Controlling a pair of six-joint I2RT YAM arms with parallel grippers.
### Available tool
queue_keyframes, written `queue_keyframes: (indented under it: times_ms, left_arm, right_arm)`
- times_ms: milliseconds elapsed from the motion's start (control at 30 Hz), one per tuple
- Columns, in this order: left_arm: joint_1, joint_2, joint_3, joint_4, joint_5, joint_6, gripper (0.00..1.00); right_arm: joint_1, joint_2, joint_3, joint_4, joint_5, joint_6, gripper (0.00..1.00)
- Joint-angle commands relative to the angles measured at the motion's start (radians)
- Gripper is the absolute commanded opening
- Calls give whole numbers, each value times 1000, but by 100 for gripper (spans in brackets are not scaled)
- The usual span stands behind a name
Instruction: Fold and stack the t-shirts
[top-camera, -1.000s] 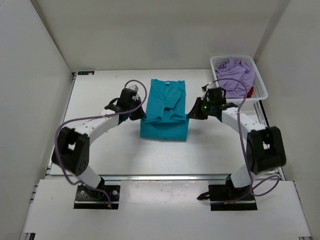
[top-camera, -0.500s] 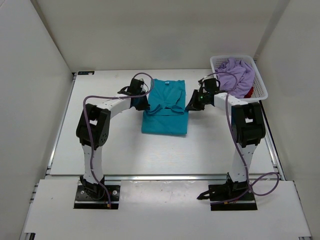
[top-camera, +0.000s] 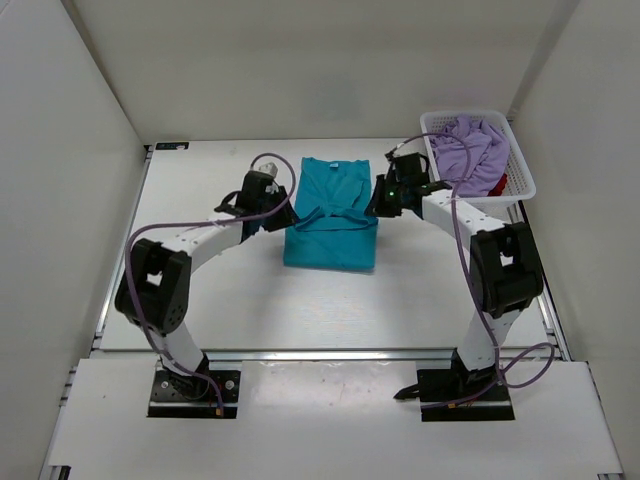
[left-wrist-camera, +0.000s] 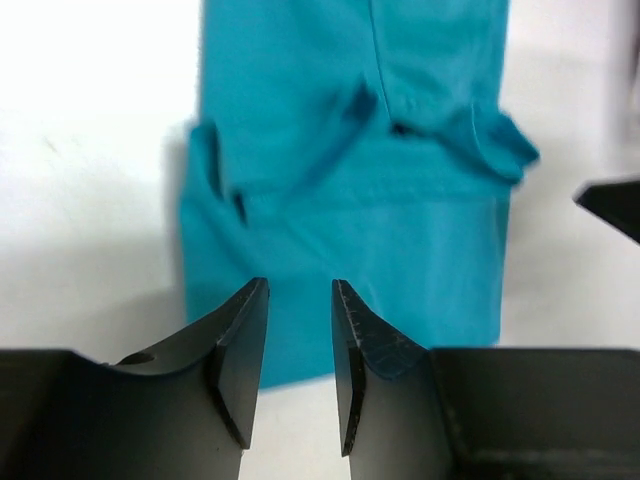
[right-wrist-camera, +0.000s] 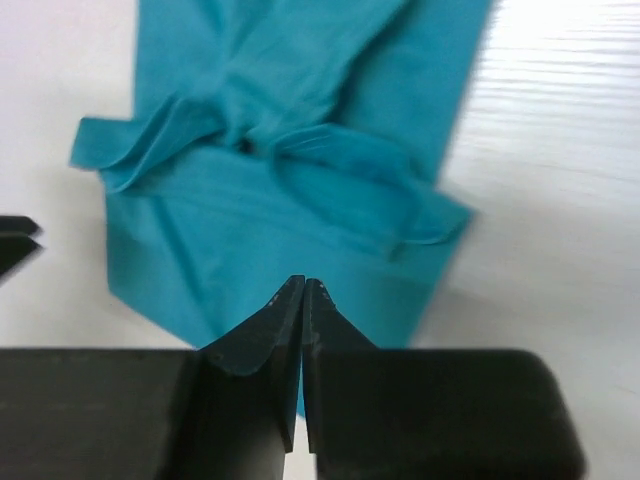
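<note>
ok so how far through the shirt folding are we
Done: the teal t-shirt lies partly folded on the table, a rough rectangle with sleeve flaps loose across its middle. In hand: nothing; the left gripper is open and the right gripper shut, neither holding cloth. To do: the lavender t-shirt sits crumpled in the white mesh basket, a sliver of the red t-shirt beside it; nothing is stacked.

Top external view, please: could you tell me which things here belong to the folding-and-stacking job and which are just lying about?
Part of the job:
- teal t-shirt, partly folded on the table
- lavender t-shirt, heaped in the white mesh basket
- red t-shirt, only a sliver showing at the basket's near corner

Just there:
- white mesh basket
- table
</note>
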Motion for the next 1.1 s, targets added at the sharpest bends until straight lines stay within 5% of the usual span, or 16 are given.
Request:
queue_keyframes:
  times_ms: [0,233,733,900,1067]
  left_arm:
    - [-47,-69,-142,129,40,-43,42]
    - [-76,-9,-241,191,64,-64,39]
    - [-50,-45,-387,257,82,-72,38]
    - [-55,-78,-399,241,94,-60,37]
    - [-87,-163,-384,183,54,-26,38]
  right_arm:
    - [85,-39,-33,64,64,-32,0]
    - [220,146,109,12,60,-76,0]
    - [248,308,242,57,142,-84,0]
    - [182,377,526,27,262,-118,0]
    - [168,241,515,14,256,-138,0]
